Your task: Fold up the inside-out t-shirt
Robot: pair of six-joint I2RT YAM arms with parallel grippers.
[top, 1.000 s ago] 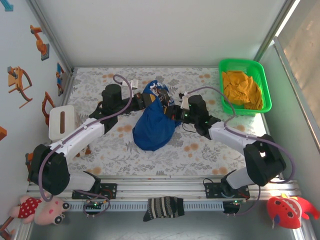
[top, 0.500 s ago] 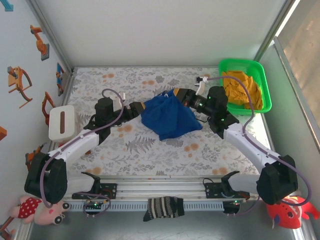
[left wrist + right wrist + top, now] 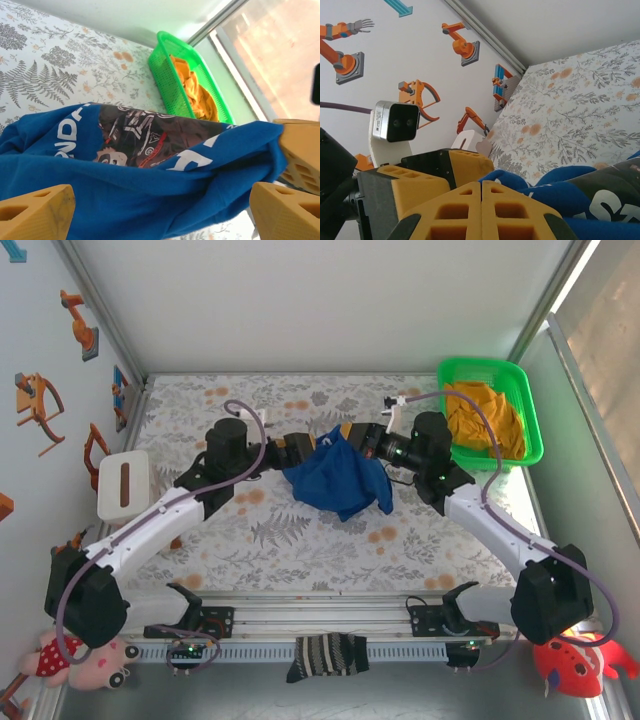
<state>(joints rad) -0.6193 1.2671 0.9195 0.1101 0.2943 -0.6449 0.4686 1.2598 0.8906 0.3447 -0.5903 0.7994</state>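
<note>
A striped sock [image 3: 327, 655] lay on the near rail. Past it, above the middle of the flowery tabletop [image 3: 300, 550], the blue t-shirt [image 3: 338, 480] hung in a crumpled bunch between the two arms. The left gripper [image 3: 160, 207] was spread wide, with the cloth loose between its fingers. The right gripper [image 3: 481, 195] was clenched tight on the shirt's top edge. In the far right corner, a green basket [image 3: 455, 375] held an orange cloth [image 3: 485, 418].
</note>
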